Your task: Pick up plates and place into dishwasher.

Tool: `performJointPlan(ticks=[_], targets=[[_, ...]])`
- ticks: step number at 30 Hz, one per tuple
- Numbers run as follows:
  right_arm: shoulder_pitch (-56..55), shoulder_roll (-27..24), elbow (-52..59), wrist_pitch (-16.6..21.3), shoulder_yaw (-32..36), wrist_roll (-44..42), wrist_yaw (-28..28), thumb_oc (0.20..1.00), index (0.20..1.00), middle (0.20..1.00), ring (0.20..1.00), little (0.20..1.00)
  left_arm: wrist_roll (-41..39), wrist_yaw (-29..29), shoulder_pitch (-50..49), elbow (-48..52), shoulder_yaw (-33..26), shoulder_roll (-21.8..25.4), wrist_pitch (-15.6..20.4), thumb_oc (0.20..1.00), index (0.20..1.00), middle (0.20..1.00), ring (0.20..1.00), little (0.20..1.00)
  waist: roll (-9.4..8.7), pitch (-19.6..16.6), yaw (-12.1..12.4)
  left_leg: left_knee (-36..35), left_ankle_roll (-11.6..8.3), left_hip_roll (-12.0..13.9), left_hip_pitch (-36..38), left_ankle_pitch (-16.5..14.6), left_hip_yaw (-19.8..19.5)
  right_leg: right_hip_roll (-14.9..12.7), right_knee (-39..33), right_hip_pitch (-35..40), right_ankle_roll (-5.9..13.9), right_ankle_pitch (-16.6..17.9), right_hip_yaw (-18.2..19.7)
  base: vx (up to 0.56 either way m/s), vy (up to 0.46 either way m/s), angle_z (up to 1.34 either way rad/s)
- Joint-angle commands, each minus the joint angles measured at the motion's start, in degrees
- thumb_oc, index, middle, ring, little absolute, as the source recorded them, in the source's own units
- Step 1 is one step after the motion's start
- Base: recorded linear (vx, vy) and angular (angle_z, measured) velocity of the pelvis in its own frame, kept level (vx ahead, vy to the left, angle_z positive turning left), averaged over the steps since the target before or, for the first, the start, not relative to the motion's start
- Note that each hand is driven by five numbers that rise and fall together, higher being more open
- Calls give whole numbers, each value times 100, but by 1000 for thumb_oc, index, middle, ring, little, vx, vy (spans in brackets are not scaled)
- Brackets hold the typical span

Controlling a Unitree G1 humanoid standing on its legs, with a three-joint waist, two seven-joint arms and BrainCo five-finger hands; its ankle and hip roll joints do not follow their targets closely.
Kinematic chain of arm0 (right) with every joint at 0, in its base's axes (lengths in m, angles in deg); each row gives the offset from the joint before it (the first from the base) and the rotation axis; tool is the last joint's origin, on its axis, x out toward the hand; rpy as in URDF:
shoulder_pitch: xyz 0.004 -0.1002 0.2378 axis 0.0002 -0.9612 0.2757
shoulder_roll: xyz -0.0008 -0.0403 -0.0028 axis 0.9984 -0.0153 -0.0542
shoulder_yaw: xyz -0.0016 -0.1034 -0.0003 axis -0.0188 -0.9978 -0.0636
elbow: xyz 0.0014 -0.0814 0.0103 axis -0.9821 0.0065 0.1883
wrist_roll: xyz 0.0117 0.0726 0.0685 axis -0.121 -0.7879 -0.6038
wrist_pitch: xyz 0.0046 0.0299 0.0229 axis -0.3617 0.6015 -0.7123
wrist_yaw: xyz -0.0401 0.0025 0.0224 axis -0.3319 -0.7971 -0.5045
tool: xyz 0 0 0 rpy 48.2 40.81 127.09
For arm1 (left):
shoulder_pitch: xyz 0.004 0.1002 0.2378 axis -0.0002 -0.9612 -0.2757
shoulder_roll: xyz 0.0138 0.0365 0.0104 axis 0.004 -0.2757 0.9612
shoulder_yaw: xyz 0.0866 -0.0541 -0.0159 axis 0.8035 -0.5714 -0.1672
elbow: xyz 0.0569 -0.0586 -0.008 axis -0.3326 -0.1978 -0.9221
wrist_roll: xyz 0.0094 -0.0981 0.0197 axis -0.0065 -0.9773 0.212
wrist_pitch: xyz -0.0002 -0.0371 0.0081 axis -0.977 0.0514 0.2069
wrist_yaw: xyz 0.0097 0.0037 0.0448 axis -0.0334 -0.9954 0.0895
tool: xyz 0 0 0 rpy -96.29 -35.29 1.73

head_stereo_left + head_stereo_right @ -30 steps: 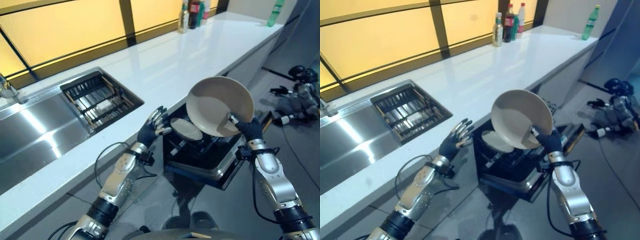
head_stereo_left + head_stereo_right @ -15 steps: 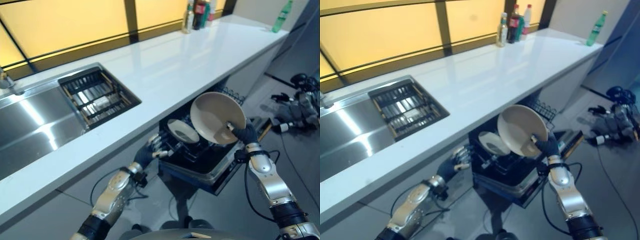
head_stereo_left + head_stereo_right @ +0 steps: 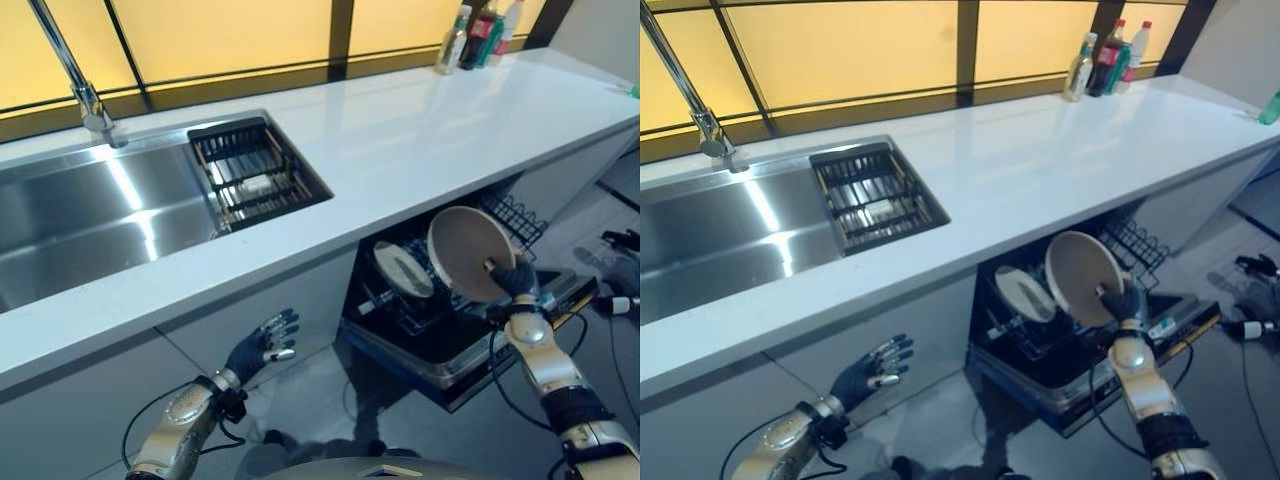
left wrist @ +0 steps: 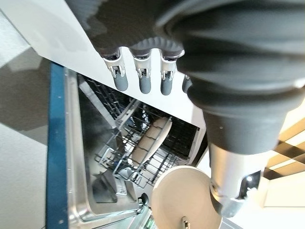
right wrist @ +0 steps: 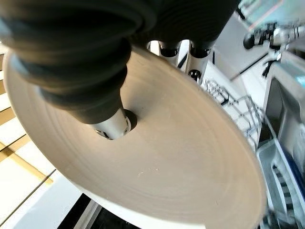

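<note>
A large beige plate (image 3: pixel 468 252) stands nearly on edge over the pulled-out dishwasher rack (image 3: pixel 440 362) under the white counter. My right hand (image 3: pixel 512 279) is shut on its lower right rim; in the right wrist view the thumb (image 5: pixel 112 125) presses the plate's face (image 5: pixel 162 162) with the fingers behind it. A smaller plate (image 3: pixel 401 268) leans in the rack just left of the held one, also seen as the racked plate (image 4: pixel 153 137). My left hand (image 3: pixel 260 346) hangs open and empty, low before the cabinet front, well left of the dishwasher.
The white counter (image 3: pixel 430 120) overhangs the rack. A steel sink (image 3: pixel 90 215) with a tap (image 3: pixel 85 95) and a wire drainer basket (image 3: pixel 255 175) sits at the left. Bottles (image 3: pixel 478 30) stand at the counter's back. Dark gear (image 3: pixel 1255 300) lies on the floor at the right.
The camera has shifted. My right hand has brought the plate down from counter height to just over the rack. My left hand has dropped and drawn left, away from the dishwasher.
</note>
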Motion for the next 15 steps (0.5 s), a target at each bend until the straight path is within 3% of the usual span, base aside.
performJointPlan(ticks=[1, 8, 15], targets=[[1019, -461, -252, 8, 108, 265, 777, 200, 200, 200, 200, 200, -246, 156, 285, 144, 67, 250, 318, 1000, 1000, 1000, 1000, 1000, 59, 351, 193, 439, 450, -143, -148, -785, 158, -20, 423, -665, 251, 346, -74, -211, -95, 19], [1816, -838, -946, -139, -134, 163, 1336, 200, 200, 200, 200, 200, -607, 40, 647, 188, 168, 544, 569, 1000, 1000, 1000, 1000, 1000, 199, 864, 250, 636, 382, -69, -692, -611, 126, 42, 467, -950, 163, 342, -100, -145, -50, 10], [1868, -1155, -1370, -237, -191, 343, 1651, 200, 200, 200, 200, 200, -786, -16, 685, 323, 187, 616, 738, 1000, 1000, 1000, 1000, 1000, 310, 1044, 258, 713, 317, -36, -905, -505, 45, 81, 574, -1093, 86, 241, -136, -26, -19, 3]])
